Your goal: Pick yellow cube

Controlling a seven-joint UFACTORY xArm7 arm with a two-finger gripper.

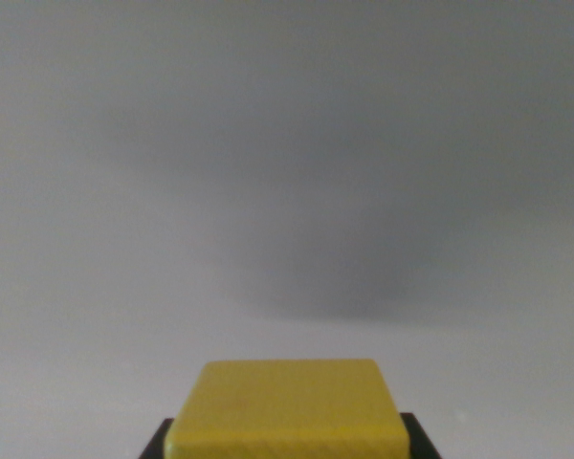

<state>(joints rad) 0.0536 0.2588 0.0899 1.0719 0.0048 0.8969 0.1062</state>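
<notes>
Yellow cube (289, 406), only one, sits at the bottom centre of the frame, and dark gripper (289, 442) parts show just beside its lower left and lower right corners. The jaws seem to stand on both sides of it, closed on it I judge; grey surface (287, 143) fills the rest.

One yellow cube (289, 406) shows, with two dark finger tips (159, 444) flanking it.

We see the yellow cube (288, 409) low at centre of the wrist view, top face flat toward us, edges rounded, lower part cut off.
</notes>
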